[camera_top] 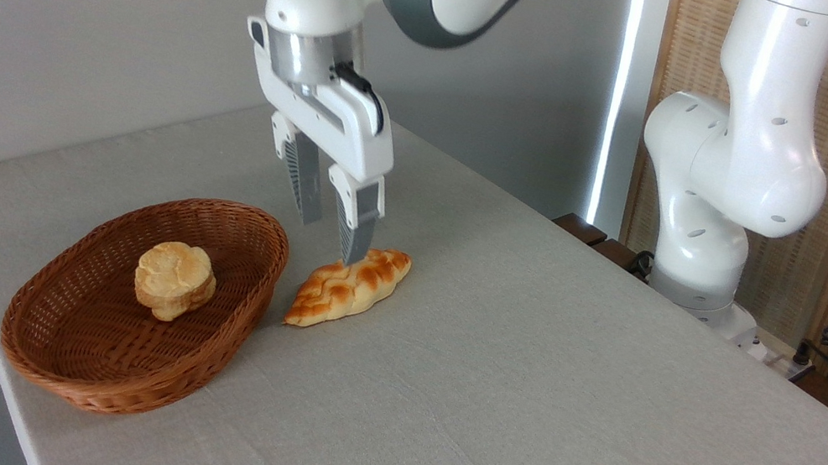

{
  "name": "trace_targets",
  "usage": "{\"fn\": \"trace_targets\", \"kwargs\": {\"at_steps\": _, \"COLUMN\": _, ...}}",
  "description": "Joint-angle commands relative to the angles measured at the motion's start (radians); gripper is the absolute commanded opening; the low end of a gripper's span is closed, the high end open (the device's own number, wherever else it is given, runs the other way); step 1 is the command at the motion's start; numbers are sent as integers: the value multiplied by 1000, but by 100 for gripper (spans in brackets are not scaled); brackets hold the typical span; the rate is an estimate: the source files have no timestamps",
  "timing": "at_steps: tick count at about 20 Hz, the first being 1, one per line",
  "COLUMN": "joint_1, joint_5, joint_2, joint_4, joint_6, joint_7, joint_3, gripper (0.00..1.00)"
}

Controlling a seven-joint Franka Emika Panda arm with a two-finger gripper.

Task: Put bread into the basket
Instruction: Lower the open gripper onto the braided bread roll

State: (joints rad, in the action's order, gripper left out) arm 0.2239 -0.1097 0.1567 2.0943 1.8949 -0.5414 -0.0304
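1. We see our gripper pointing down at the table, its two fingers spread fully apart and holding nothing.
2. The braided loaf of bread lies on the grey tablecloth directly under the gripper; the nearer fingertip is still some way above its crust, and the other finger hangs behind the loaf.
3. The oval wicker basket sits to the left of the gripper and lower in the picture, its rim just beside the loaf's pointed end.
4. A small pale round bun already rests inside the basket.
5. We judge the task barely begun: the loaf is not yet gripped, and the closing, lifting, carrying left and releasing are all left.
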Motion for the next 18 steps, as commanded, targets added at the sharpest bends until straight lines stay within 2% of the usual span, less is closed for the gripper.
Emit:
{"fn": "trace_targets", "kwargs": {"at_steps": 1, "joint_1": 26, "joint_5": -15, "joint_2": 53, "joint_4": 122, "joint_6": 73, "joint_7": 8, "joint_3": 12, "gripper": 100}}
{"fn": "trace_targets", "kwargs": {"at_steps": 6, "joint_1": 43, "joint_5": -13, "joint_2": 64, "joint_4": 196, "joint_6": 164, "joint_7": 9, "joint_3": 10, "gripper": 100}}
{"fn": "trace_targets", "kwargs": {"at_steps": 8, "joint_1": 63, "joint_5": -13, "joint_2": 58, "joint_4": 207, "joint_6": 171, "joint_7": 9, "joint_3": 12, "gripper": 100}}
{"fn": "trace_targets", "kwargs": {"at_steps": 11, "joint_1": 69, "joint_5": -13, "joint_2": 38, "joint_4": 208, "joint_6": 187, "joint_7": 11, "joint_3": 10, "gripper": 100}}
{"fn": "trace_targets", "kwargs": {"at_steps": 13, "joint_1": 97, "joint_5": -5, "joint_2": 21, "joint_4": 208, "joint_6": 187, "joint_7": 11, "joint_3": 10, "gripper": 100}}
{"fn": "trace_targets", "kwargs": {"at_steps": 18, "joint_1": 98, "joint_5": 7, "joint_2": 12, "joint_4": 208, "joint_6": 185, "joint_7": 4, "joint_3": 12, "gripper": 100}}
